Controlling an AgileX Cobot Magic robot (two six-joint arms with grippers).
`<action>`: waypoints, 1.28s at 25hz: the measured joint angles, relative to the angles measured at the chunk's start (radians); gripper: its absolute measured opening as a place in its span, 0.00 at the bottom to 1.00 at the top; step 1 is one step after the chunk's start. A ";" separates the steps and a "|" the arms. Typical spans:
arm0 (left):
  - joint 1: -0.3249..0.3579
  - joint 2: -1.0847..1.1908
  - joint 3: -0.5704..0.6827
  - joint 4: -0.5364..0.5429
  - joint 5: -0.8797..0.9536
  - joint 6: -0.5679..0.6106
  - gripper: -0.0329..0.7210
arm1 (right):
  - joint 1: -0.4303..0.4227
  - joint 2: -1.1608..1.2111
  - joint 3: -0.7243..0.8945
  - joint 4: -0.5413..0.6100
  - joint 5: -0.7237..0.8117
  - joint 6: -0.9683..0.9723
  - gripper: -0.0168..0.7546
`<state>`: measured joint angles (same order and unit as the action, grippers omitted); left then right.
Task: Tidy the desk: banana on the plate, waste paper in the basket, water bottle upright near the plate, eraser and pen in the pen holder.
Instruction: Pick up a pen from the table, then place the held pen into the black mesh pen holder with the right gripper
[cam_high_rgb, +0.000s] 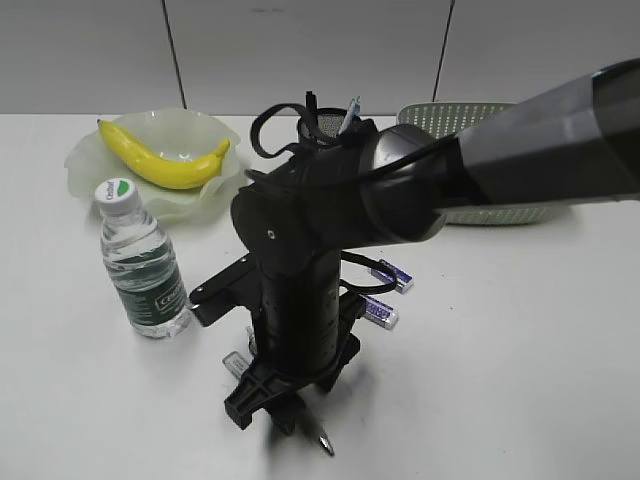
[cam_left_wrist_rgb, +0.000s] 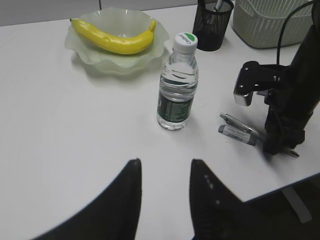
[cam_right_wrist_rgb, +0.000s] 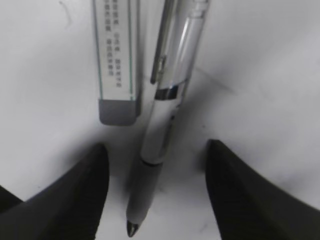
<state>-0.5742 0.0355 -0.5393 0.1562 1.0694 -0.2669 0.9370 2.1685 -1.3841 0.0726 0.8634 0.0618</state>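
While lowered over the pen (cam_right_wrist_rgb: 160, 130), right gripper (cam_right_wrist_rgb: 156, 200) spread wide, straddling it on the counter (cam_left_wrist_rgb: 75, 130), nothing gripped; an eraser (cam_right_wrist_rgb: 116, 60) just beside, likely complicating a clean pinch. Left gripper (cam_left_wrist_rgb: 165, 200) parted, empty, hanging back. Farther off: bottle (cam_high_rgb: 143, 262) upright near plate (cam_high_rgb: 90, 160), banana (cam_high_rgb: 165, 158) in it. Pen holder (cam_high_rgb: 322, 128) and basket (cam_high_rgb: 470, 120) half hidden behind the arm; waste paper not visible.

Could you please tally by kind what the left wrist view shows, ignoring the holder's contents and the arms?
Banana: 1
Plate: 1
Water bottle: 1
Pen holder: 1
Basket: 1
Pen: 1
Eraser: 1
Total: 7
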 joint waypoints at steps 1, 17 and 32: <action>0.000 0.000 0.000 0.000 0.000 0.000 0.37 | 0.000 0.004 0.000 0.000 0.000 0.000 0.65; 0.000 0.000 0.000 0.000 0.000 0.000 0.37 | -0.015 -0.137 -0.010 -0.169 0.024 0.148 0.17; 0.000 0.000 0.000 0.000 0.000 0.000 0.37 | -0.313 -0.335 -0.012 -0.339 -0.688 0.187 0.17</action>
<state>-0.5742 0.0355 -0.5393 0.1562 1.0694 -0.2669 0.6238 1.8331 -1.3957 -0.2668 0.1758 0.2488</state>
